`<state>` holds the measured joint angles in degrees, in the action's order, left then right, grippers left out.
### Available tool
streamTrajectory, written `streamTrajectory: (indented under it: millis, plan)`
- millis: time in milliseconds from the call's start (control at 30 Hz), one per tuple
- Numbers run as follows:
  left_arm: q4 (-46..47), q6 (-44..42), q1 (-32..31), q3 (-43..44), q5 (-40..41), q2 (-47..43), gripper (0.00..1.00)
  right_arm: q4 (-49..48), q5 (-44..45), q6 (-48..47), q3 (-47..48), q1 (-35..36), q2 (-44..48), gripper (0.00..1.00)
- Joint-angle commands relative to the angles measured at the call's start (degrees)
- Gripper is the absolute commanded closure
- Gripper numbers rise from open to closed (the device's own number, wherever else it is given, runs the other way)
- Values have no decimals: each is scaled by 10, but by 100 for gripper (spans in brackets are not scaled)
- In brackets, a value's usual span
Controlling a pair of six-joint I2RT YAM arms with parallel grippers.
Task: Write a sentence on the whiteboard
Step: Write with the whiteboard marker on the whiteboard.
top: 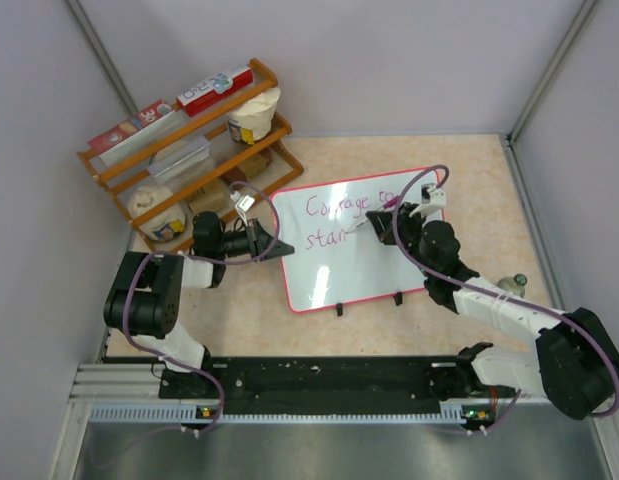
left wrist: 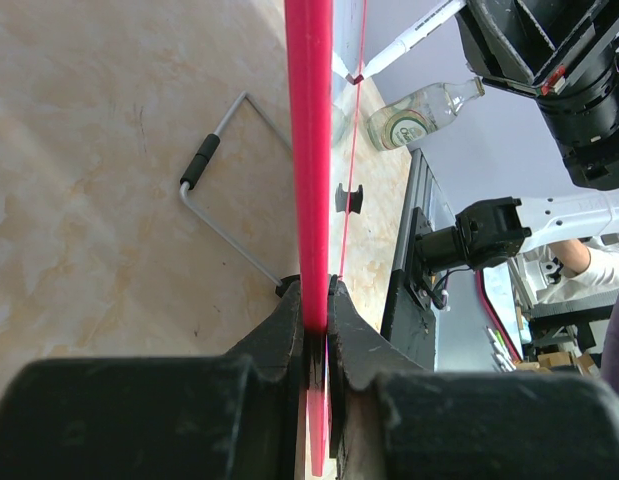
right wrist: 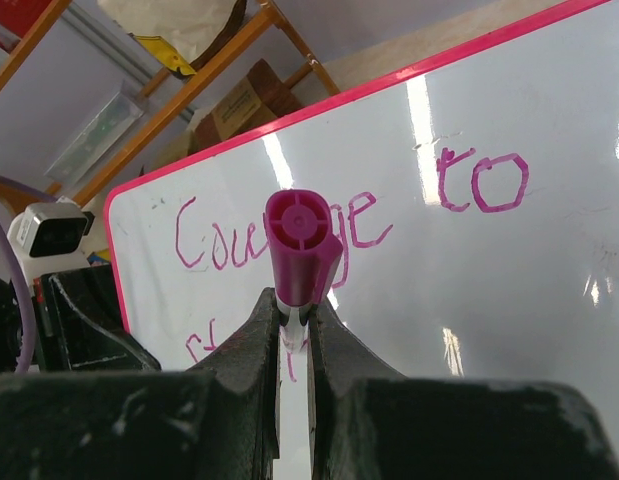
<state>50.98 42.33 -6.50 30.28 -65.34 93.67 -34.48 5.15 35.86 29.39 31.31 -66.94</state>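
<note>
Penmanship is the whole job just now. The whiteboard (top: 374,270) is propped up at a slant on the table at the centre of the overhead view. The sentence (right wrist: 221,240) reads "Courage to" on its top line, with "stan" begun beneath. I'd judge it a little past halfway, with a "d" and the last word to come.

The right gripper (right wrist: 294,312) is pinched tight round the barrel of the purple marker (right wrist: 301,235), just under its butt end. From its own camera I cannot see the tip. The left gripper (left wrist: 317,305) is clamped hard on the board's pink-red rim at the 9 o'clock edge, holding the board steady.

Doing the next letters well looks to me like a matter of light, even pressure and strokes carried toward 3 o'clock. They should match the height of the letters already there. The left clamp ought to hold firm, or the board may skid under the pen.

Bare white lies at 3 and 5 o'clock of "stan", plenty for the rest. The near rim, with its two black clips (top: 341,308), is at 6 o'clock. A wooden rack (top: 189,140) stands at 10 o'clock of the board, near the left arm. A glass bottle (top: 511,284) sits at 4 o'clock, just beside the right forearm, where a swinging elbow might knock it.
</note>
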Motion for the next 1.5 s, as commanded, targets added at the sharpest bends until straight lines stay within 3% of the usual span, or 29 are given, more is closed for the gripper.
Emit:
streamTrajectory:
  millis: [0, 1467]
  plan:
    - [21, -31, 0, 7, 32, 2, 100, 0, -9, -1, 9, -6, -8, 100]
    - [21, -31, 0, 6, 33, 2, 100, 30, 16, -19, -11, -23, 25, 100]
